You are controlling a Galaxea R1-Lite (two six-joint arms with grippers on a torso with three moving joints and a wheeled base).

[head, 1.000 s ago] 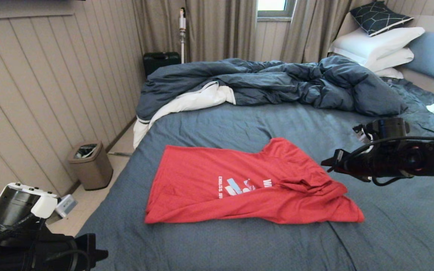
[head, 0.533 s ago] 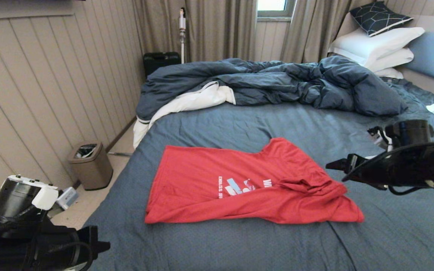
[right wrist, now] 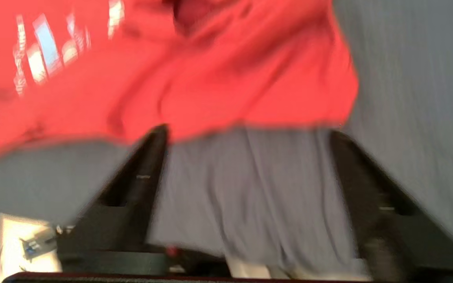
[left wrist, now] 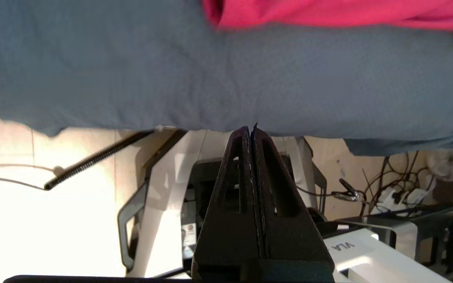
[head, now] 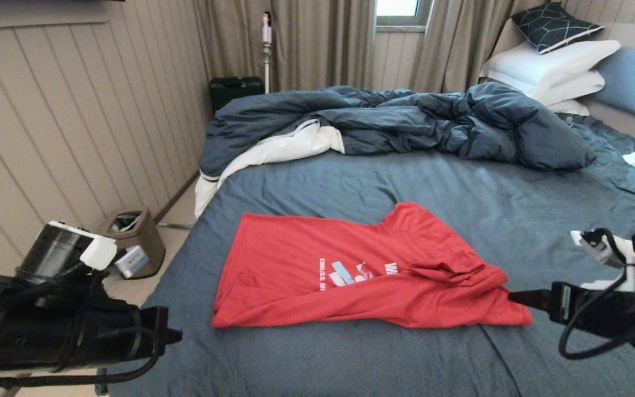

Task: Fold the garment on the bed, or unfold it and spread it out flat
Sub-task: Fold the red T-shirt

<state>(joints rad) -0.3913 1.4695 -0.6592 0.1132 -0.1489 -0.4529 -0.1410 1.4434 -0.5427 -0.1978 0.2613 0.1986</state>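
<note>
My right fingers point(right wrist: 246, 133) stand spread wide with nothing between them, only slate-blue sheet showing in the gap. One tip sits right at the red hem of the garment point(right wrist: 195, 78); the other is also at the hem, by the garment's corner. In the head view the right gripper point(head: 516, 298) lies at the lower right of the frame, its tip just beside the garment's right corner, whether touching I cannot tell.

My left fingers point(left wrist: 252, 135) are clenched together on nothing, hanging at the edge of the bed point(left wrist: 132, 78), with the garment's other corner well apart toward the top of that picture. In the head view that arm sits at the lower left of the frame, beside the mattress.

The garment point(head: 350, 270) lies in the middle of the frame, on the near half of the bed point(head: 350, 182), mostly flat, but bunched into folds on its right side, lettering partly hidden.

What worries me:
- Closing now, I judge I could pinch sheet along with shirt, or sheet alone, since both tips are only at the hem.
- The corner looks layered; catching just the top layer would drag the bunch rather than open it.
- Pulling with one hand while the left stays shut and away could slide the whole shirt instead of spreading it.
</note>
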